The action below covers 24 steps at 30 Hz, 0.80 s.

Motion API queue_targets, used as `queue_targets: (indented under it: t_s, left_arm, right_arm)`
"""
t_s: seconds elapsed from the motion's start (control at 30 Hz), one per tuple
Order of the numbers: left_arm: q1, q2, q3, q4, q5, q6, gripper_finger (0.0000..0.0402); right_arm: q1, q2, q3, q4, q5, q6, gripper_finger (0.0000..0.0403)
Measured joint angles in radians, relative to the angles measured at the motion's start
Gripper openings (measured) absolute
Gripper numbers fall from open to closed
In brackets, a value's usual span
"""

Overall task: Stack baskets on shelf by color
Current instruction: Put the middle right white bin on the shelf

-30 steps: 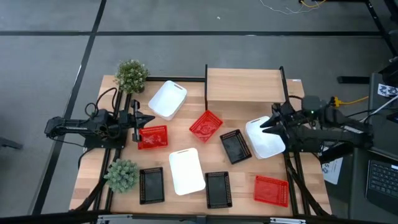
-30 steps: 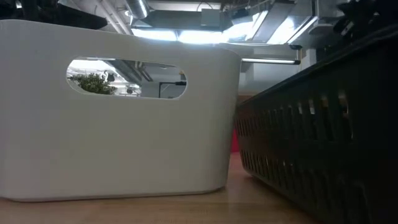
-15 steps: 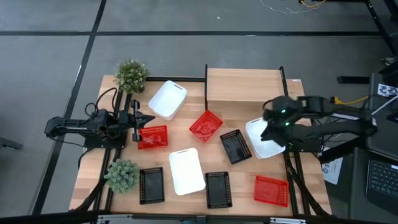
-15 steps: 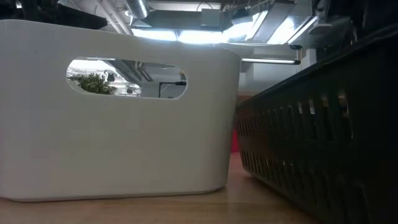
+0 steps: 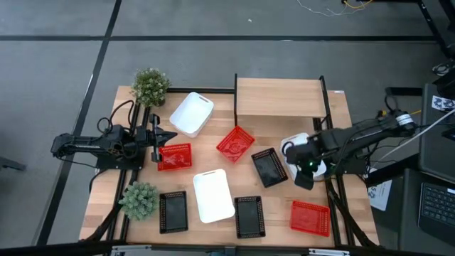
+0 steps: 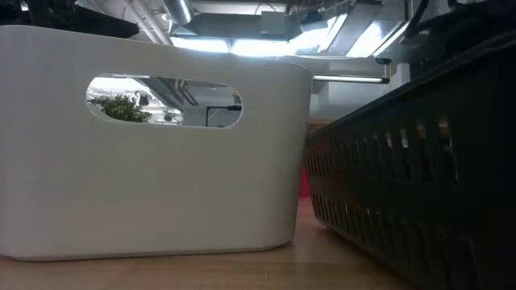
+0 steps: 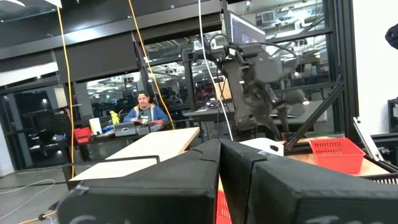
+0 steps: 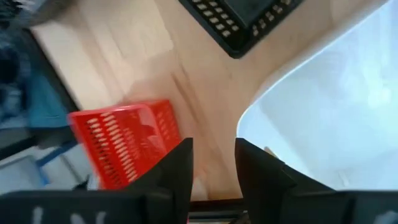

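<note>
Hovering over the white basket (image 5: 297, 153) at the counter's (image 5: 213, 153) right edge, my right gripper (image 5: 304, 173) points down, its jaws spread with nothing between them; the right wrist view shows them above bare wood just beside that basket's rim, not yet straddling it. My left gripper (image 5: 165, 137) waits at the counter's left side beside a red basket (image 5: 175, 156); its jaws look pressed together in the left wrist view.

Nothing sits on the shelf (image 5: 279, 97) yet. Baskets lie scattered in front of it: another white basket (image 5: 191, 113) near the plant (image 5: 150, 85), a third white basket (image 5: 212, 195) toward the front, a red basket (image 5: 235, 143) and a black basket (image 5: 269, 167) mid-counter, two black baskets (image 5: 249, 215) along the front, and a red one (image 5: 310, 217) at the front right.

To do this pick well, I judge the jaws should shift over the white rim so one finger drops inside and one outside, then close squarely on the wall. Clipping the black basket just beside it would skew the lift toward the shelf.
</note>
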Motion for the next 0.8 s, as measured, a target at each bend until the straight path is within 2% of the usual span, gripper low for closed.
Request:
queue_targets:
  t_s: [0.13,0.37,0.8]
  left_arm:
    - [0.0,0.0,0.0,0.0,0.0,0.0,0.0]
    - [0.0,0.0,0.0,0.0,0.0,0.001,0.0]
    - [0.0,0.0,0.0,0.0,0.0,0.001,0.0]
  right_arm:
    - [0.074,0.063,0.0,0.001,0.053,0.088,0.0117]
    - [0.143,0.15,0.0,0.001,0.151,0.111,0.0117]
    - [0.216,0.237,0.0,-0.067,0.241,-0.008,0.0117]
